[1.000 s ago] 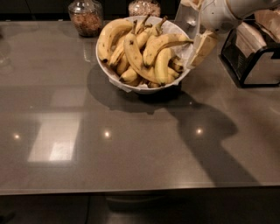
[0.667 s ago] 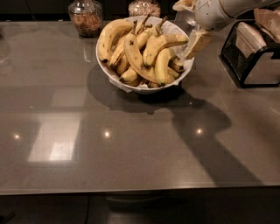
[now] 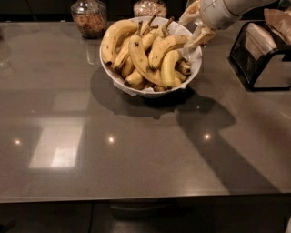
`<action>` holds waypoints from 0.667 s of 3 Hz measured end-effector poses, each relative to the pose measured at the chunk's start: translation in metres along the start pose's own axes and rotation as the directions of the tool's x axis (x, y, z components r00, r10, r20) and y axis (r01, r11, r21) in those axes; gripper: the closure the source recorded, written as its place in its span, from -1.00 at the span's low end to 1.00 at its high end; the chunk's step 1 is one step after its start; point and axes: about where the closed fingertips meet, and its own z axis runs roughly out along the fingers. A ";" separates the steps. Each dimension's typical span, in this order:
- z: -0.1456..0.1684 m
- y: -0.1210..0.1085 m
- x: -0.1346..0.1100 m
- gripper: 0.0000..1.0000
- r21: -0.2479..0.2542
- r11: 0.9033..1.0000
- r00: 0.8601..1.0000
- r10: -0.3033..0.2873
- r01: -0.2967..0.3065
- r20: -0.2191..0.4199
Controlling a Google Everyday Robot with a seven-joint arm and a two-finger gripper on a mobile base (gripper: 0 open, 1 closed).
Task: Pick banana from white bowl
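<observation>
The white bowl (image 3: 193, 68) stands at the back middle of the dark table, piled with several yellow bananas. The banana (image 3: 139, 57), long and gently curved with a thin brownish stem pointing up, lies across the middle of the pile. My gripper (image 3: 194, 27) hangs over the bowl's right rim, just right of the pile. It is open and empty. One fingertip (image 3: 188, 16) is above the rim and the other (image 3: 200, 38) is close to the end of a shorter banana (image 3: 166, 45). It is apart from the long banana.
Two glass jars (image 3: 90, 18) (image 3: 150, 7) stand behind the bowl. A black wire holder (image 3: 263, 57) with paper in it stands to the right, close to my arm. The table's front edge runs along the bottom.
My gripper has moved to the left, from beside the bowl's right side to over its right rim. The bananas and bowl have not moved.
</observation>
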 end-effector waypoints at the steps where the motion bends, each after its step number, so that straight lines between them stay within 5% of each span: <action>1: 0.007 -0.003 0.008 -0.10 -0.008 1.000 1.000 -0.018 0.018 -0.012; 2: 0.017 -0.004 0.013 -0.12 -0.026 0.999 0.999 -0.031 0.030 -0.018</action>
